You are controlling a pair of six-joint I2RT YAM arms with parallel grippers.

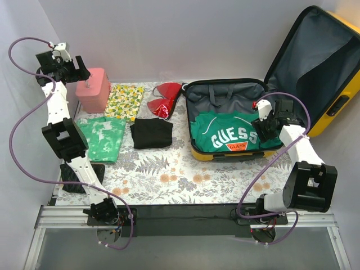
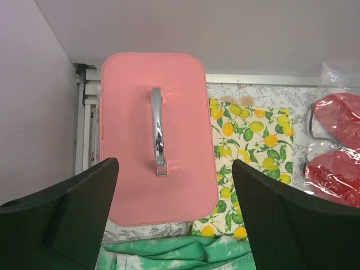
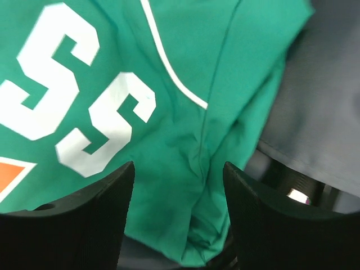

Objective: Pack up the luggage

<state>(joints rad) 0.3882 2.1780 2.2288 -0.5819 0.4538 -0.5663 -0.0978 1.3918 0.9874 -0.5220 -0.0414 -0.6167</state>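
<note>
Yellow luggage [image 1: 222, 156] lies open at right, one green shirt [image 1: 225, 135] inside; five more items [image 1: 152, 133] and one pink case [image 1: 93, 90] sit at left. Left gripper [image 2: 174, 166] and right gripper [image 3: 179, 169] both gape, empty.

1 high rear overview; 2 close downward wrist views over pink case [image 2: 188, 140], green shirt [image 3: 185, 62]

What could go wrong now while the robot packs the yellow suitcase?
The right gripper hangs open just over the green GUESS shirt inside the yellow suitcase; closing there might pinch the fabric and drag the shirt out. The left gripper is open above the pink case; if it drops off-centre, a finger could knock the chrome handle and shove the case onto the lemon-print cloth.
</note>
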